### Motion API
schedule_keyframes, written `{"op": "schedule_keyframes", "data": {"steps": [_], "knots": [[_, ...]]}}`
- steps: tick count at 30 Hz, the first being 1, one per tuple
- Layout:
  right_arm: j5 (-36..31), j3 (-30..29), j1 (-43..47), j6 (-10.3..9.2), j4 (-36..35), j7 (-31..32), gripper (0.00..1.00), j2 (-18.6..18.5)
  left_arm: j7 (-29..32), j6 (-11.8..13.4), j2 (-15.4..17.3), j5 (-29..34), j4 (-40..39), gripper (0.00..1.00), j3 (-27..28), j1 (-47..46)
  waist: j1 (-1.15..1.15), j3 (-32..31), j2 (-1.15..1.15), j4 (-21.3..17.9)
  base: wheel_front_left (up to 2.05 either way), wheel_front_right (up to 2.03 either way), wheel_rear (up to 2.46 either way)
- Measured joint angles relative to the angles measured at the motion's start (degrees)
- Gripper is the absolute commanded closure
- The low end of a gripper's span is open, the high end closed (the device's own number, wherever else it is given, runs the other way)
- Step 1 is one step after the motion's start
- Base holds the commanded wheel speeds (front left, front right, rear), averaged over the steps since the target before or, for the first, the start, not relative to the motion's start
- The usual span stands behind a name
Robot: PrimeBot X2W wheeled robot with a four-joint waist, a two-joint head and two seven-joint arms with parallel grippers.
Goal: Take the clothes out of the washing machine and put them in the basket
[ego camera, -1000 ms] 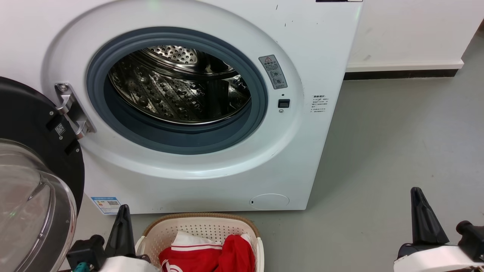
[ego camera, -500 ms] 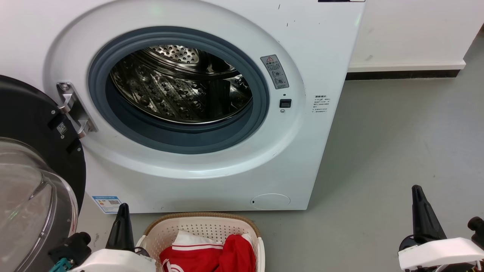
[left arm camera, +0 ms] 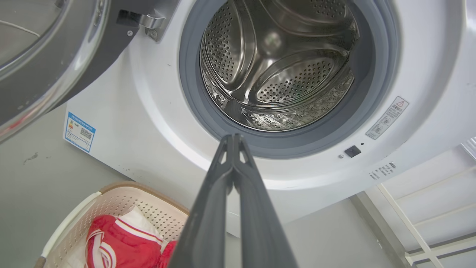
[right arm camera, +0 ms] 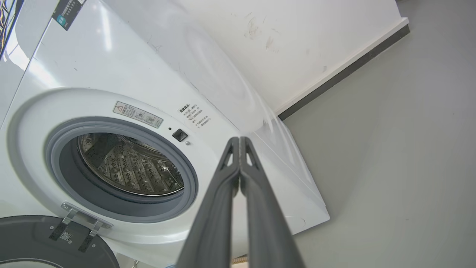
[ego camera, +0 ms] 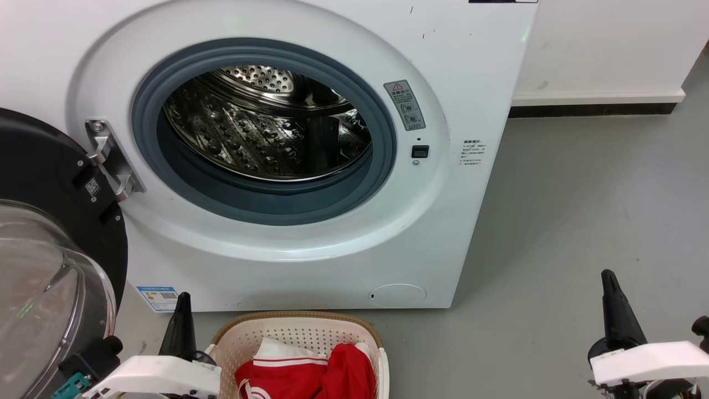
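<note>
The red clothes (ego camera: 310,377) lie in the basket (ego camera: 299,317), both cut off at the head view's bottom edge, below the washing machine (ego camera: 460,83) with its drum (ego camera: 266,127) exposed. The left gripper (left arm camera: 233,138) and right gripper (right arm camera: 239,140) have their fingers pressed together, empty. Grey floor (ego camera: 581,194) lies open rightward.

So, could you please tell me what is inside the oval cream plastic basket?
Crumpled red clothes with white striped trim lie in the cream perforated basket; anything beneath them is covered.
</note>
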Motion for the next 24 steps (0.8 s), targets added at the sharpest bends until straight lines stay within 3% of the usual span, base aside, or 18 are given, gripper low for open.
{"op": "schedule_keyframes", "data": {"steps": [24], "knots": [[18.07,-0.18,-2.37,-0.01,2.23,4.09,1.00,-0.04,4.09,-1.70,-0.01,-17.95,1.94,1.00,0.85,-2.47,0.00,0.05,0.00,0.45,0.00,0.00,0.00]]}}
